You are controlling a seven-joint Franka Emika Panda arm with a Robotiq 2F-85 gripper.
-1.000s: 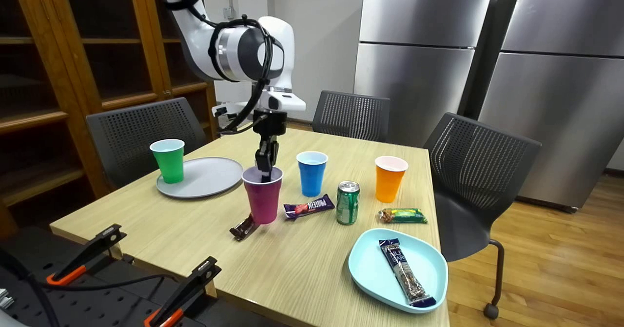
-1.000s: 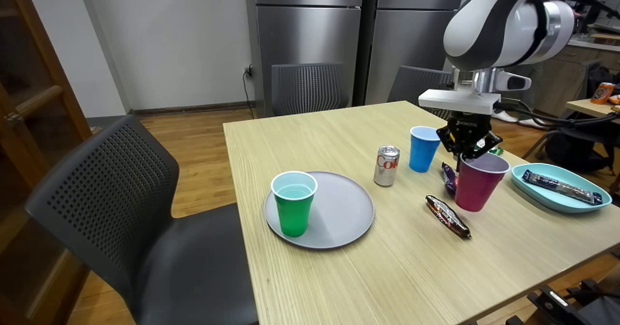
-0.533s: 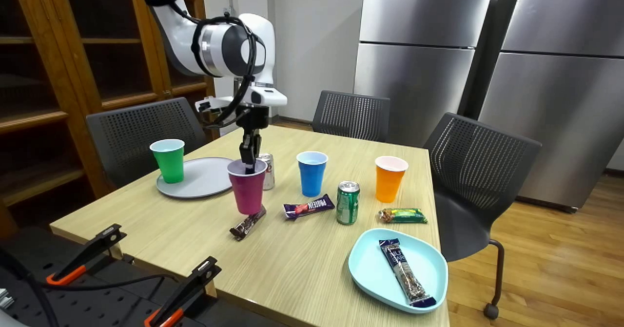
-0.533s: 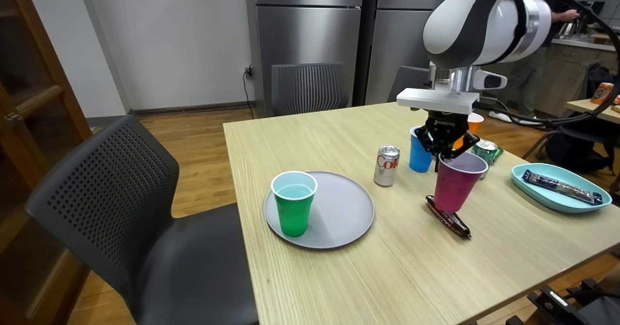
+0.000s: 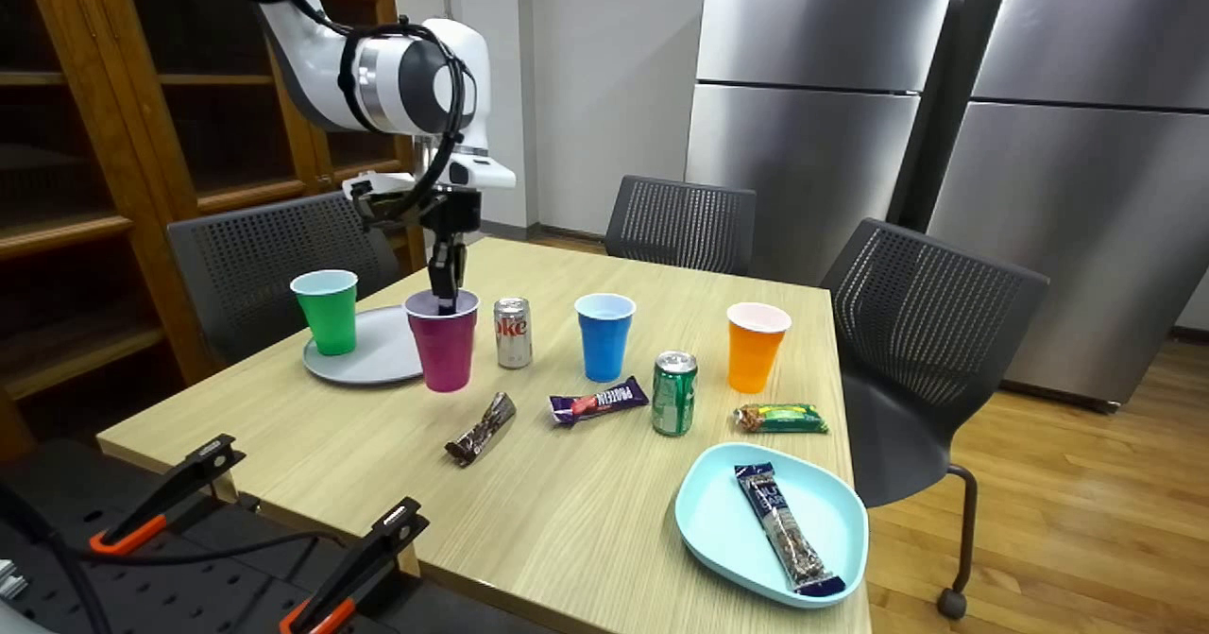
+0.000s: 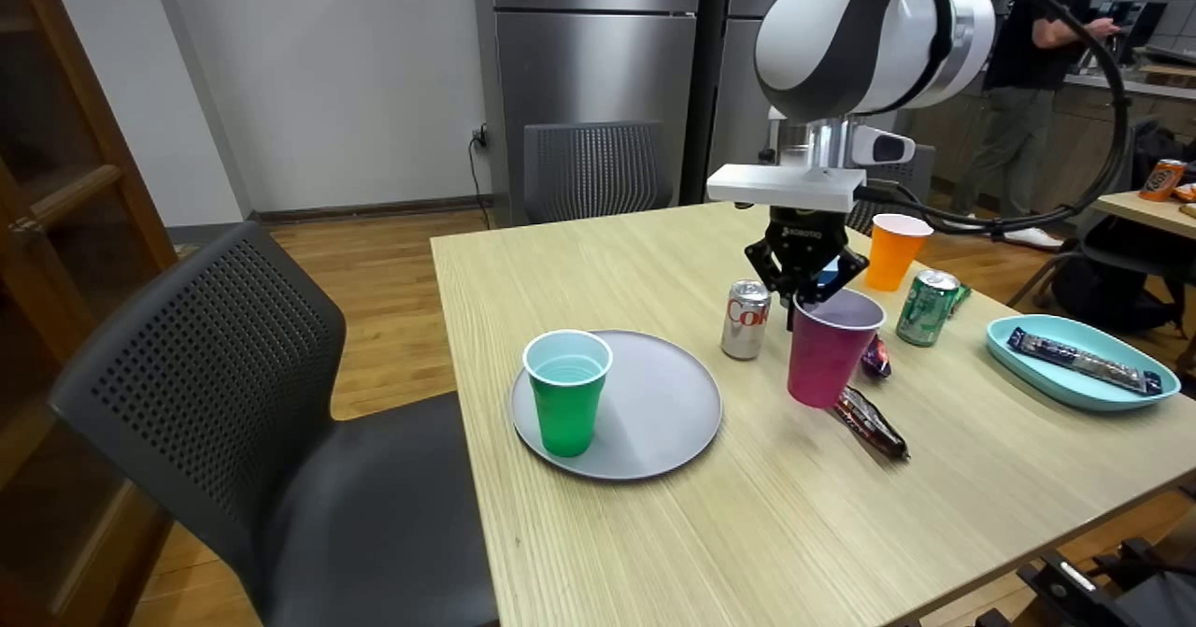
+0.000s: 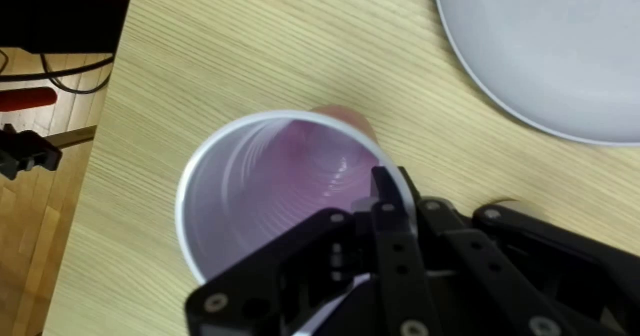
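The pale table spreads under all of this, and the gray plate is the broadest thing close by, its edge apart from what I hold. My gripper is clenched on the purple cup, one side reaching in past the rim and the other outside, with the thin wall pinched between them. The cup hangs mouth up near the plate, its base seemingly off the table, though by how much I can't tell. A green cup stands toward the plate's edge; I'd do well to give it room. The silver can stands upright near my outer side, so any turn there calls for care. The dark-wrapped bar lies low, not far from the cup's base, and a little height would keep me from dragging across it. As for my fingers, I judge that steady pressure, a level wrist and a slow pace suit this one-sided pinch best, since the cup could twist or its soft wall buckle.
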